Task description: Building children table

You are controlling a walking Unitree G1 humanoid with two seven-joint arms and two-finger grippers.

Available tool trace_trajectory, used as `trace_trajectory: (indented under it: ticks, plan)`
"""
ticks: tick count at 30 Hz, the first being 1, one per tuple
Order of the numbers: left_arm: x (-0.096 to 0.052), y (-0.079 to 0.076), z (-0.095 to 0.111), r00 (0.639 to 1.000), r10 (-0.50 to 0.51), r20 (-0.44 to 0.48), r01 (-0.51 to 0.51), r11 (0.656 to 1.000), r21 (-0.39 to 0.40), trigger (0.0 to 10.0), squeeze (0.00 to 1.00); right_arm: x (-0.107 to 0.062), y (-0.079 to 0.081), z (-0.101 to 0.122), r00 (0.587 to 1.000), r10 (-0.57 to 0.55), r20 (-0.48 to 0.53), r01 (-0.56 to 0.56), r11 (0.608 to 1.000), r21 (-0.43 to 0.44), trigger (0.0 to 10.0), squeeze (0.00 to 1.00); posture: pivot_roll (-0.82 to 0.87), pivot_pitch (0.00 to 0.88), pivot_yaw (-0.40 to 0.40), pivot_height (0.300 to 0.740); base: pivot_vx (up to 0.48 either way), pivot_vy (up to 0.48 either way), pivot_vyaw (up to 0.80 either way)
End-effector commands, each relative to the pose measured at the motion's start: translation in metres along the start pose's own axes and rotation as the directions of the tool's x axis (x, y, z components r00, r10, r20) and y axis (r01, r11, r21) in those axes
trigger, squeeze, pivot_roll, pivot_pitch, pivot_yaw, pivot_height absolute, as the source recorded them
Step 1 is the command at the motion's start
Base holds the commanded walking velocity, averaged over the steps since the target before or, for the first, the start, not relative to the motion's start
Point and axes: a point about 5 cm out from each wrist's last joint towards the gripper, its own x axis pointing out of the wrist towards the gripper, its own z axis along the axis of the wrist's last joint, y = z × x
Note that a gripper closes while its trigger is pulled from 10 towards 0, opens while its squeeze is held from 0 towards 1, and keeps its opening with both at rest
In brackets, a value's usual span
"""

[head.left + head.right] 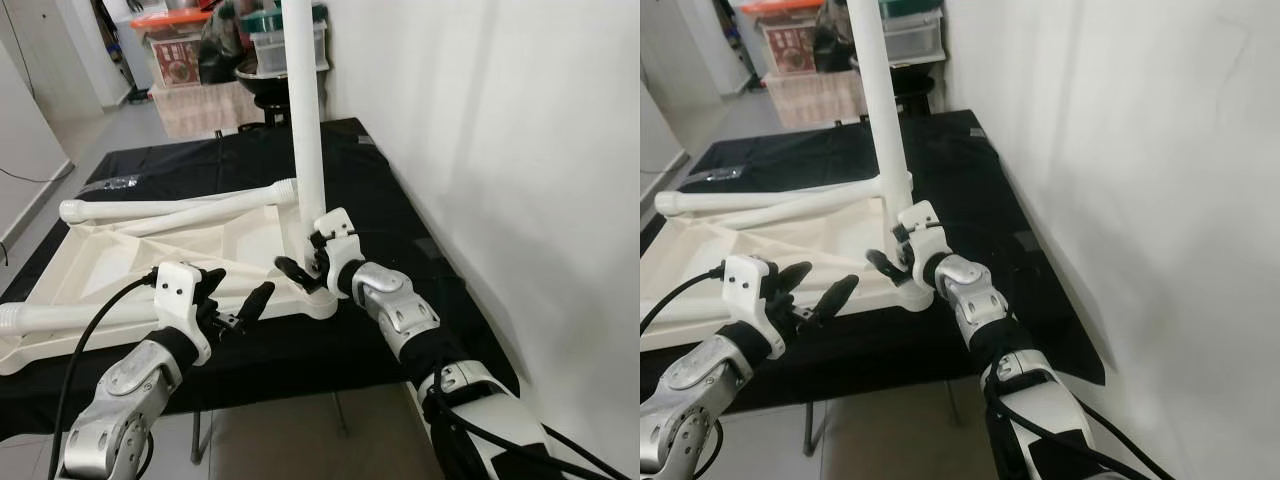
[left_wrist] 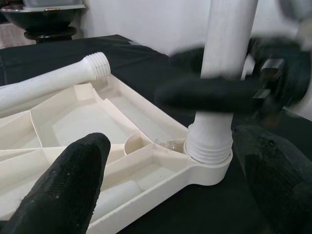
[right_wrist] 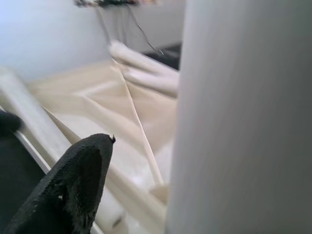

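Nearest, my left fingers (image 1: 235, 305) hung apart; just right, my right fingers (image 1: 308, 262) stood open around the upright leg (image 1: 305, 120) above its corner socket (image 2: 209, 163).

A table (image 1: 400, 200) draped in black cloth stands against a white wall. On it lies a cream tabletop (image 1: 150, 260), upside down, its ribbed underside facing up. Three loose white legs rest across it: two towards its far edge, another (image 1: 60, 317) along its near edge. A fourth leg (image 1: 308, 120) stands upright in the tabletop's near right corner socket.
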Motion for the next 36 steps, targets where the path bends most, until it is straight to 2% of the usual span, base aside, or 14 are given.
trace_trajectory:
  ticks: [1,9,10,11,21,24,26,27,28,29,31,32,34,36]
  plan:
    - [-0.002,0.005,0.0,1.0,0.016,-0.004,-0.016,1.0,-0.004,10.0,0.0,0.004,0.005,0.007,0.996,0.09,0.023,-0.09,0.996,-0.018,10.0,0.0,-0.02,0.034,0.068,0.74,0.0,0.0,0.0]
    - [-0.003,0.004,0.001,1.0,0.029,0.009,-0.029,1.0,-0.004,10.0,0.0,0.002,0.002,0.013,0.963,0.271,-0.003,-0.27,0.962,-0.046,10.0,0.0,0.0,0.043,0.056,0.74,0.0,0.0,0.0]
    - [-0.003,0.004,0.002,1.0,0.029,0.009,-0.029,1.0,-0.004,10.0,0.0,0.002,0.001,0.015,0.961,0.276,0.003,-0.275,0.96,-0.042,4.1,0.0,0.0,0.043,0.056,0.74,0.0,0.0,0.0]
    - [-0.003,0.004,0.002,1.0,0.028,0.009,-0.028,1.0,-0.004,10.0,0.0,0.002,0.0,0.017,0.959,0.283,0.009,-0.282,0.959,-0.035,0.0,0.0,0.0,0.044,0.059,0.74,0.0,0.0,0.0]
    - [-0.002,0.004,0.002,1.0,0.021,0.006,-0.021,1.0,-0.009,10.0,0.0,-0.003,-0.004,0.009,0.958,0.286,-0.029,-0.287,0.958,-0.018,0.0,0.0,-0.01,0.05,0.057,0.74,0.0,0.0,0.0]
    - [-0.002,0.005,0.002,1.0,0.022,0.007,-0.022,1.0,-0.009,10.0,0.0,-0.006,-0.012,0.001,0.976,0.195,-0.093,-0.2,0.979,-0.046,0.0,0.0,-0.01,0.05,0.052,0.74,0.0,0.0,0.0]
    - [-0.002,0.005,0.003,1.0,0.024,0.008,-0.024,1.0,-0.008,10.0,0.0,-0.012,-0.02,-0.009,0.981,0.083,-0.174,-0.103,0.989,-0.107,0.0,0.0,0.0,0.053,0.047,0.74,0.0,0.0,0.0]
    - [-0.002,0.005,0.003,1.0,0.024,0.008,-0.024,1.0,-0.008,10.0,0.0,-0.012,-0.02,-0.009,0.981,0.083,-0.174,-0.103,0.989,-0.107,0.0,0.0,0.0,0.053,0.047,0.74,0.0,0.0,0.0]
    - [-0.003,0.006,0.003,1.0,0.025,0.008,-0.025,1.0,-0.007,10.0,0.0,-0.011,-0.025,-0.015,0.98,-0.052,-0.193,0.043,0.998,-0.052,0.0,0.0,-0.02,0.059,0.056,0.74,0.0,0.0,0.0]
    - [-0.003,0.007,0.004,1.0,0.025,0.009,-0.025,1.0,-0.009,10.0,0.0,-0.011,-0.026,-0.024,0.938,-0.297,-0.181,0.301,0.954,-0.008,0.0,0.0,-0.03,0.063,0.062,0.74,0.0,0.0,0.0]
    - [-0.002,0.008,0.004,1.0,0.02,0.009,-0.02,1.0,-0.018,10.0,0.0,-0.006,0.001,-0.038,0.914,-0.371,-0.166,0.393,0.909,0.135,0.0,0.0,-0.02,0.065,0.073,0.74,0.0,0.0,0.0]
    - [-0.001,0.009,0.004,1.0,0.016,0.005,-0.016,1.0,-0.015,10.0,0.0,-0.004,0.012,-0.041,0.918,-0.364,-0.159,0.388,0.909,0.155,0.0,0.0,-0.03,0.062,0.075,0.74,0.0,0.0,0.0]
    - [0.0,0.008,0.003,1.0,0.012,-0.001,-0.012,1.0,-0.006,10.0,0.0,0.0,0.021,-0.046,0.926,-0.337,-0.168,0.359,0.925,0.124,0.0,0.0,-0.03,0.048,0.088,0.74,0.0,0.0,0.0]
    - [0.0,0.009,0.003,1.0,0.014,0.001,-0.014,1.0,-0.011,10.0,0.0,0.004,0.021,-0.044,0.934,-0.318,-0.161,0.335,0.937,0.096,0.0,0.0,-0.02,0.053,0.077,0.74,0.0,0.0,0.0]
